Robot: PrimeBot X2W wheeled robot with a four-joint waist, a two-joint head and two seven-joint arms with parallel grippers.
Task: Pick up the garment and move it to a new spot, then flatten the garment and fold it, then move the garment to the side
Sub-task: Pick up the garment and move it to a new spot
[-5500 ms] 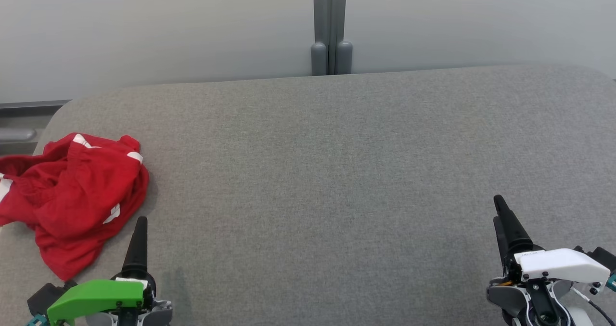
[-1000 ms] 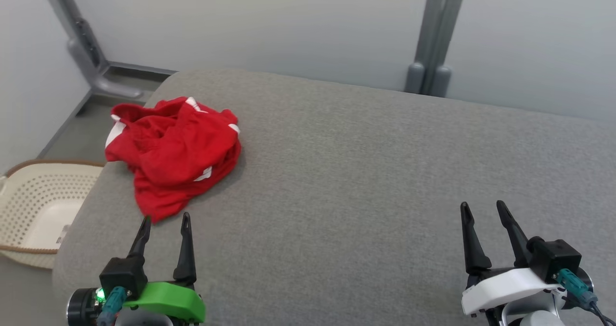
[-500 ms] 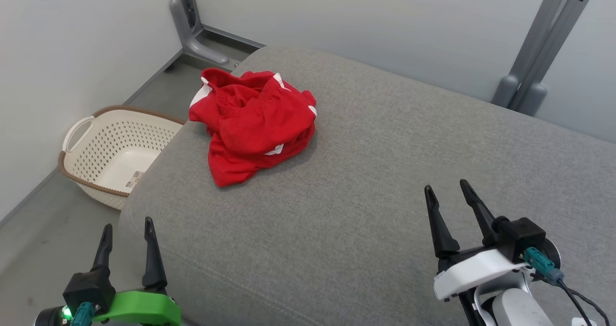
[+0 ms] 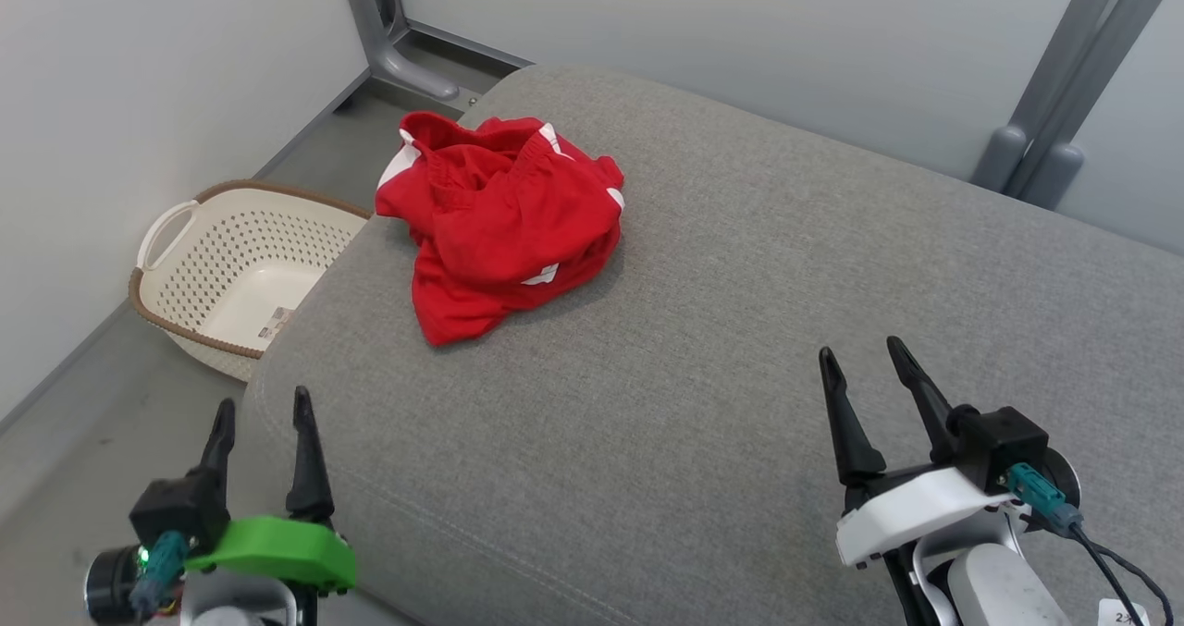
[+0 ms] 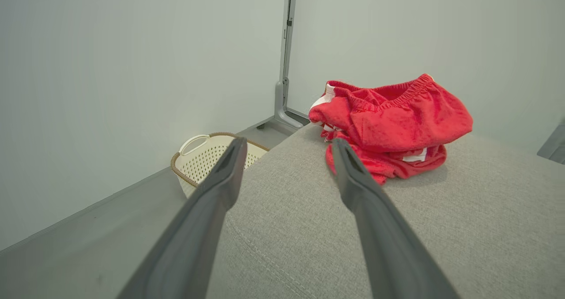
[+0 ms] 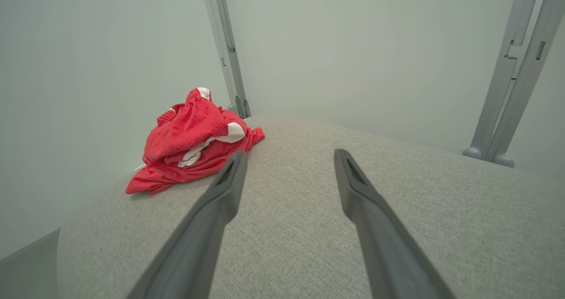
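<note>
On the far left corner of the grey cushion (image 4: 740, 349) lies a bunched red-and-white cloth (image 4: 504, 228), a loose heap which reaches up to the left edge of the cushion. From the left wrist view a gathered band runs along the top of the heap, and white strips show between the red folds. No letters or numbers can be read on it, so I cannot tell whether the garment of the task is this heap or a part of it. Beside the cushion, on the floor at the left, stands a cream basket (image 4: 199, 265) with many small holes, a brown rim and a small label on its bottom. It is near the heap but lower and apart from it. At the lower left, the left gripper (image 4: 263, 404) hangs over the near left edge of the cushion with its two dark fingers spread wide and nothing between them. At the lower right, the right gripper (image 4: 860, 350) is above the bare cushion, also spread wide and holding nothing. Both grippers point toward the heap and are well apart from it. A grey post (image 4: 1045, 117) stands against the pale wall behind.
</note>
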